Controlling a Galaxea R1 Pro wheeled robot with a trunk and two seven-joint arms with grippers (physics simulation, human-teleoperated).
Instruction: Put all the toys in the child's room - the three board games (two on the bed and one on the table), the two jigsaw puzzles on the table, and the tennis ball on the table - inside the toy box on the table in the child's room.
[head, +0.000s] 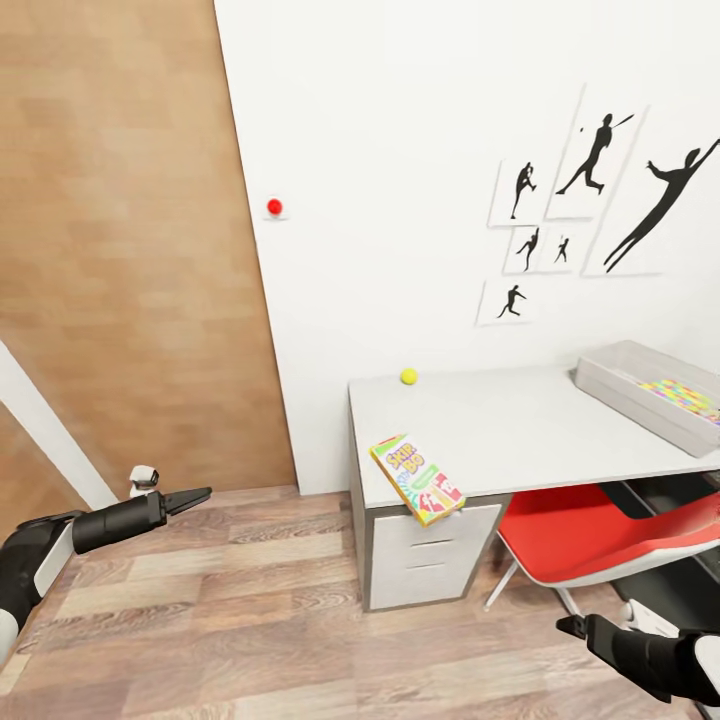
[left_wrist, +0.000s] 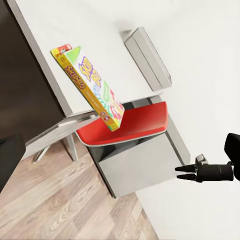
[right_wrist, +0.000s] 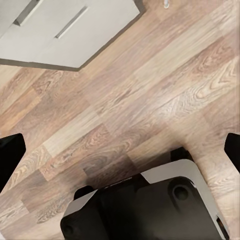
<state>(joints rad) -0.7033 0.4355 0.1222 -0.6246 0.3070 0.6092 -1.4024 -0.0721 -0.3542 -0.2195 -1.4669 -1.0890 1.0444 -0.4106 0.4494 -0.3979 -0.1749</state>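
Wood panelling fills the left of the head view, and in front of it the left gripper (head: 198, 494) hangs over the plank floor (head: 230, 620), its dark fingers spread wide open and holding nothing. Further right stands the white surface (head: 540, 425), with the tennis ball (head: 408, 376) near its back left corner by the wall. A colourful board game (head: 417, 479) lies at the front left edge, one end jutting out past the edge above the drawers (head: 430, 560). A red chair (head: 590, 535) is tucked underneath. The grey toy box (head: 640, 392) sits at the right end, a bright jigsaw puzzle (head: 688, 398) inside it. At bottom right the right gripper (head: 575, 627) hovers low; I cannot tell how wide its fingers stand.
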